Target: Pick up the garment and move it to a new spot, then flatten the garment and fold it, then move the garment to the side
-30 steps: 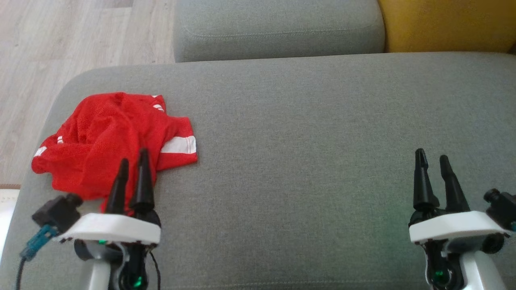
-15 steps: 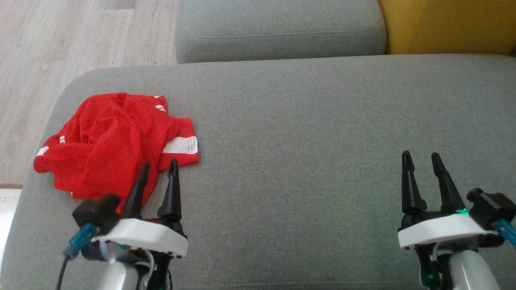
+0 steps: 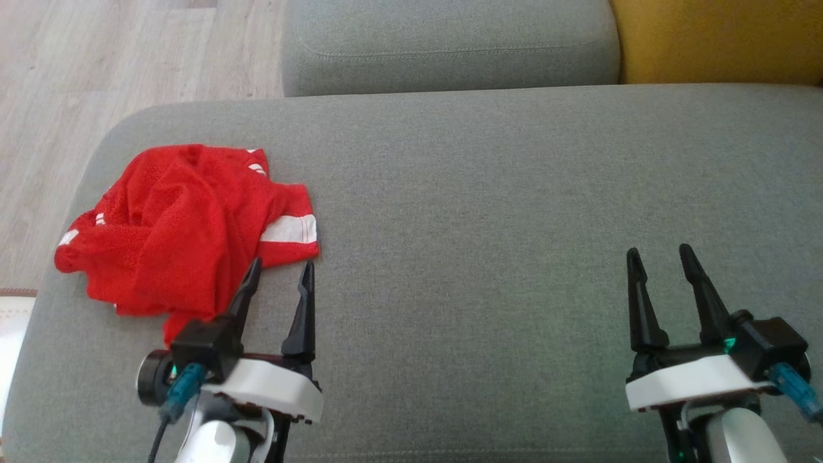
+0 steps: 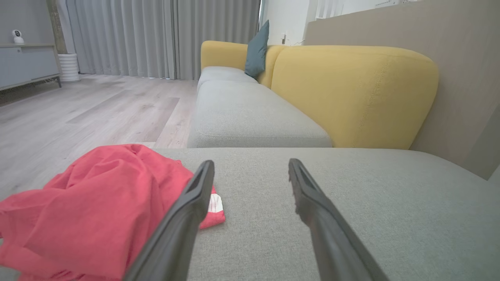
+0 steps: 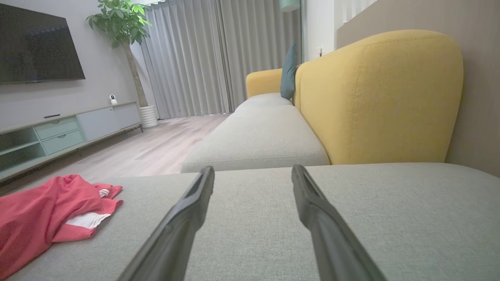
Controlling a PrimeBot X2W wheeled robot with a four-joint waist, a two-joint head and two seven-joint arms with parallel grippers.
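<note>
The garment (image 3: 180, 225), a red mesh piece with white stripes, lies crumpled at the left end of the grey cushion (image 3: 501, 212). It also shows as a red heap (image 4: 93, 207) in the left wrist view and at the far left (image 5: 43, 214) of the right wrist view. My left gripper (image 3: 280, 270) stands open just off the garment's near right corner, its left finger over the cloth's edge, nothing between its fingers. My right gripper (image 3: 659, 257) is open and empty over bare cushion far to the right.
The cushion's rounded left edge drops to a wooden floor (image 3: 96, 64). A second grey seat cushion (image 3: 450, 45) lies beyond, with a yellow backrest (image 3: 720, 38) at the back right. A TV cabinet (image 5: 66, 128) stands across the room.
My left gripper has moved right and turned, from over the garment to its near right corner. My right gripper has shifted slightly left. The garment has not moved.
</note>
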